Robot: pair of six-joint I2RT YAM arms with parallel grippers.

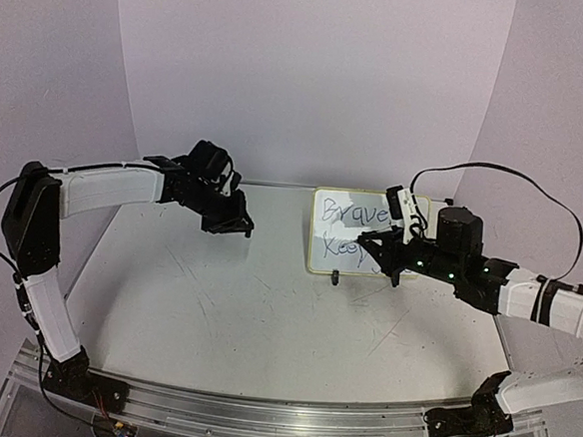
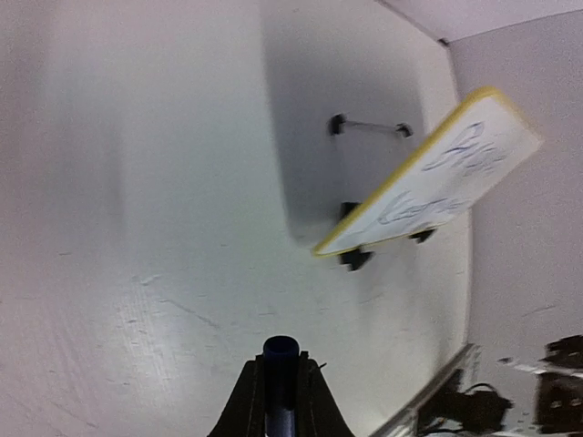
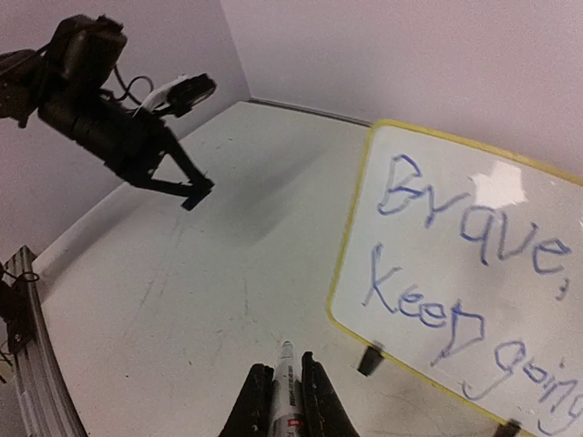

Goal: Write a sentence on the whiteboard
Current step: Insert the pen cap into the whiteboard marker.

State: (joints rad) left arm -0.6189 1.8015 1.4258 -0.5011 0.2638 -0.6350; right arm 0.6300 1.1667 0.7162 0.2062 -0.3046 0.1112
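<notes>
The whiteboard [image 1: 343, 232] stands tilted on black clip feet at the back right of the table. Blue writing on it reads "Brave, Keep going". It also shows in the right wrist view [image 3: 474, 273] and the left wrist view [image 2: 437, 177]. My right gripper [image 3: 285, 369] is shut on a white marker [image 3: 288, 387]. The marker tip points at the table just left of the board's lower left corner, off the board. In the top view this gripper [image 1: 374, 249] is over the board's lower right part. My left gripper [image 2: 281, 360] is shut on a dark blue marker cap [image 2: 281, 350], held above the table left of the board [image 1: 236, 225].
The scratched white tabletop [image 1: 264, 327] lies between the arms. A thin rod with two black ends [image 2: 369, 126] lies on the table beyond the board. The left arm [image 3: 118, 118] hangs over the table's left half. A metal rail [image 1: 278, 418] runs along the near edge.
</notes>
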